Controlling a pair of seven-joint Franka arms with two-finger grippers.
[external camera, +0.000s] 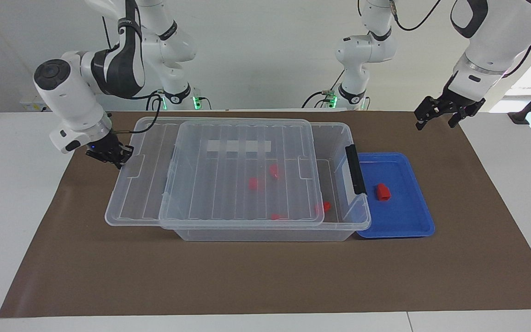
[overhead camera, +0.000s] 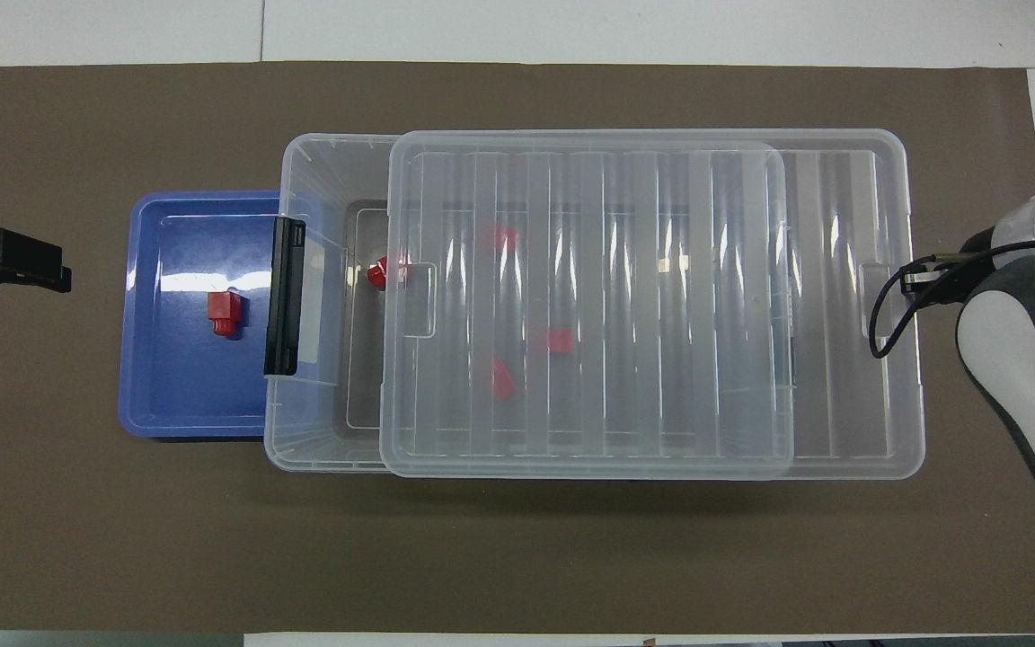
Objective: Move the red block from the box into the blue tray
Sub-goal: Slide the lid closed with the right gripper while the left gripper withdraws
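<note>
Red block in the blue tray, lid pushed aside

The red block [external camera: 383, 192] lay in the blue tray [external camera: 413, 221] at the frame's right, beside the box [external camera: 339, 138]. The right gripper [external camera: 117, 157], fingers together, touched the lid's [external camera: 242, 175] edge; the left gripper [external camera: 447, 113] hung with fingers apart at the upper right.

Camera setup: two fixed high views, half a turn apart.

Facing view sits high across the table and looks back at the robots and the wall; both arm bases stand along its top edge, and the whole brown mat [external camera: 265, 276] is in frame, so it is set fairly well back. Overhead view sits high above the robots' own end and looks forward and steeply down, closer in: the mat [overhead camera: 517, 557] fills nearly the whole frame and the arms show only at its side edges. Both views share the mat with the box [external camera: 339, 138] [overhead camera: 320, 162] and the blue tray [external camera: 413, 221] [overhead camera: 167, 395]; the tray lies at the right of one view and at the left of the other.
</note>
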